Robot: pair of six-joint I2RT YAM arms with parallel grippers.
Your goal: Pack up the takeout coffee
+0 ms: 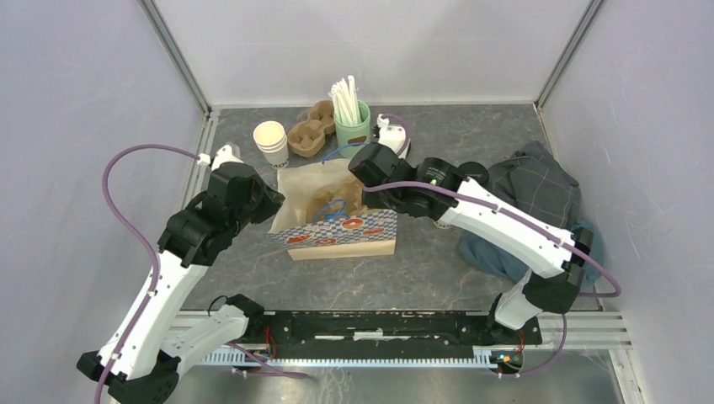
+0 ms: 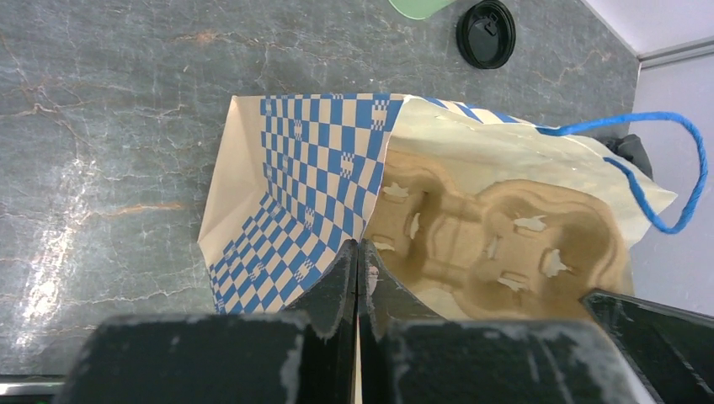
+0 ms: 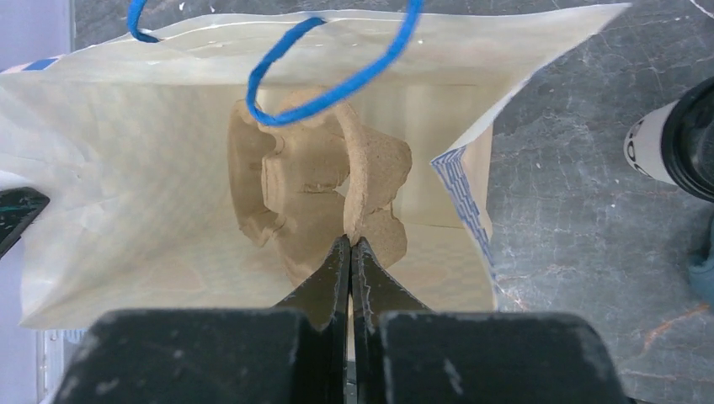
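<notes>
Left gripper is pinched shut on the bag rim, probably to keep it open. Right gripper is clamped on the carrier edge inside. Coffee sits outside, just beside the bag, not packed yet.
</notes>
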